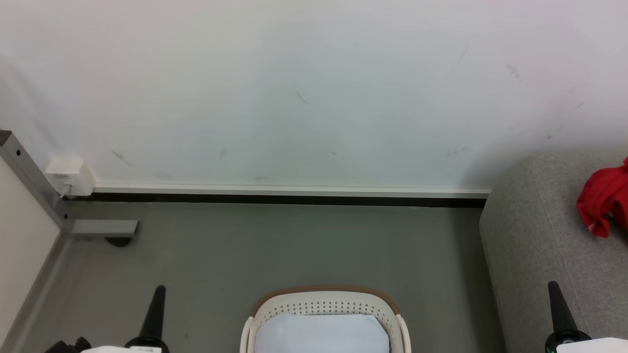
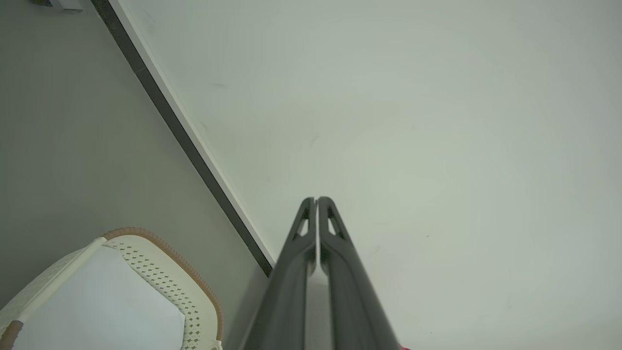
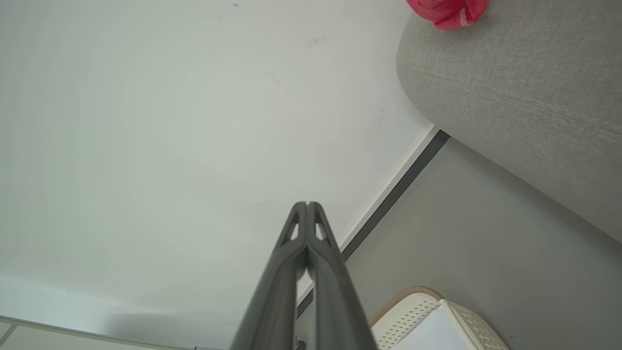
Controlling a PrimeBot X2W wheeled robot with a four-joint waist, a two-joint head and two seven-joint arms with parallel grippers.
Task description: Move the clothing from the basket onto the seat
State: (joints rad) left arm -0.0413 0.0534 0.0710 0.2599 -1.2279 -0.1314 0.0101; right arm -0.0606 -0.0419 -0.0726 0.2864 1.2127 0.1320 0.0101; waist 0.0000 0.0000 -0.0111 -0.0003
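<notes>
The bright red soft fabric clothing (image 1: 604,203) lies bunched on top of the large light grey woven upholstered seat (image 1: 535,235), towards its wall end and well apart from the oval cream-white perforated plastic basket (image 1: 324,300) with the brown rope-like rim. The basket stands on the grey floor (image 1: 294,245) near the seat's side. The part of the basket's inside that is in sight holds a flat white sheet (image 1: 321,333). Its near half is cut off by the frame, so I cannot tell whether any red garment lies there. The left gripper (image 1: 160,290) and the right gripper (image 1: 553,286) flank the basket, fingers pointing toward the scuffed white wall (image 1: 294,98), each pair of jaws pressed tip to tip with nothing between them. From this the transfer looks done or nearly so, and the step in hand is a check. To do it well, the head should tip down until the whole basket floor is in sight before either arm commits. If red fabric turns up, the jaws need to part before descending and pinch the garment alone from above, leaving the sheet flat. The lift should then clear the rim and the seat's rounded edge before the garment is let go beside the one already there.
</notes>
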